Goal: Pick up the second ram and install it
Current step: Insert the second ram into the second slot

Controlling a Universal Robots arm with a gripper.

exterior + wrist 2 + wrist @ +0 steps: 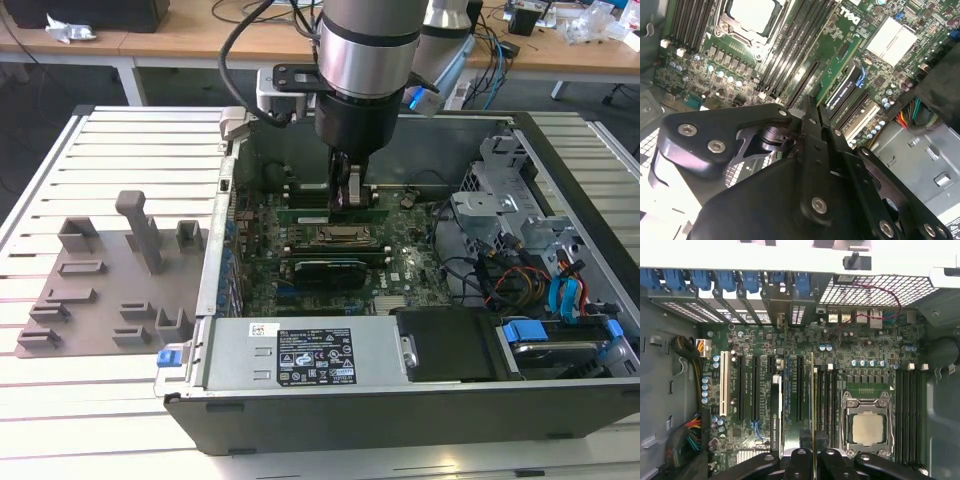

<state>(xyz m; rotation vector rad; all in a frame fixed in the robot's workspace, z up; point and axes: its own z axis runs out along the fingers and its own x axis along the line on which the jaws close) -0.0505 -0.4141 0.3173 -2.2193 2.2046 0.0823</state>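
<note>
The arm is lowered into the open computer case (230, 385), which is placed on the slatted table (110, 150). The gripper (348, 200) is positioned inside the case, over the motherboard (410, 265), just behind the processor socket (340, 237) as seen in the exterior view.

In the first wrist view, the gripper (812, 462) is seen closed on the second ram (812, 400). The stick is held on edge and is viewed as a thin line running away from the fingers (799, 465). It is aligned with the long black memory slots (829, 400) beside the processor socket and lies directly over that bank. Whether it is seated in a slot cannot be determined. A further bank of slots (907, 412) is located on the far side of the socket.

A dark expansion card (779, 415) is mounted upright near the stick, parallel to it.

A grey holder tray (100, 290) is located on the table, toward the exterior view's left of the case.
</note>
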